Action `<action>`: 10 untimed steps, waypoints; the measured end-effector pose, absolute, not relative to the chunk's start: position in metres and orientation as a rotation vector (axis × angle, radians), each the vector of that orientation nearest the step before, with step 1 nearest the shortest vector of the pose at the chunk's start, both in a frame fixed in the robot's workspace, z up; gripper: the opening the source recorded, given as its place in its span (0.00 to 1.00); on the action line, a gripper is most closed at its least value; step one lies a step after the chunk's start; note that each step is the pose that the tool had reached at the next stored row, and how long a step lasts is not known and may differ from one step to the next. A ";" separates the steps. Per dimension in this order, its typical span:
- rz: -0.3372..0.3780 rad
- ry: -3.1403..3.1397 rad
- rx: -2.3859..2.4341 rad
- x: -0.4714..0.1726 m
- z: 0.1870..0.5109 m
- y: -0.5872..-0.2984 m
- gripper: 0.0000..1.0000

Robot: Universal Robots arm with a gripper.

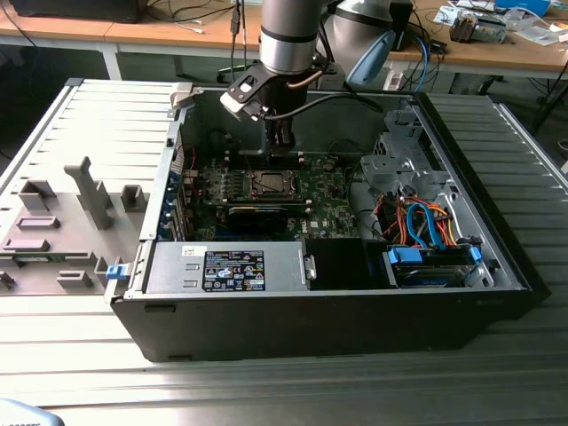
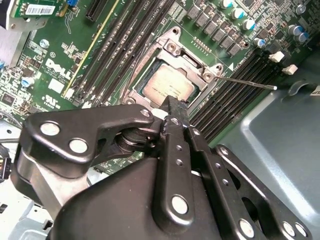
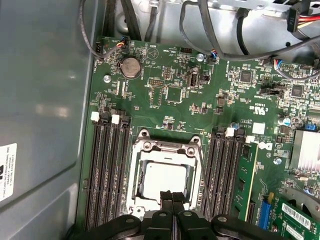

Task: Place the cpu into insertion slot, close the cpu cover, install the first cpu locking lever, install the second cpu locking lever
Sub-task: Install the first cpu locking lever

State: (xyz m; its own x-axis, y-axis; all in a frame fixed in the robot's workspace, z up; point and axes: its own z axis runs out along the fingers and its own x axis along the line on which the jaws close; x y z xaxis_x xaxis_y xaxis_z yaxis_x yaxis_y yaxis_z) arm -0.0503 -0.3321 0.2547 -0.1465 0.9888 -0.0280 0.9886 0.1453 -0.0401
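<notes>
Two memory-slot banks either side of the cpu, tool clenched empty over its edge.

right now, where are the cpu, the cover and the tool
cpu (image 3: 164, 177): first wrist view, middle of its grey face.
cover (image 3: 136, 182): first wrist view, one side bar of the silvery frame.
tool (image 3: 172, 195): first wrist view, between its fingertips.

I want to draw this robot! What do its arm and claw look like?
The arm is a grey tube with a black band, a light blue joint cap and a looping black cable. The gripper is black jointed bars with silver rivets, ending in two thin fingers.
</notes>
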 end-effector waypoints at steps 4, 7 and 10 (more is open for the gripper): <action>0.076 -2.398 -2.021 -0.050 0.255 -0.332 0.11; 0.076 -2.417 -1.999 -0.050 0.255 -0.332 0.11; 0.076 -2.433 -1.981 -0.050 0.255 -0.332 0.11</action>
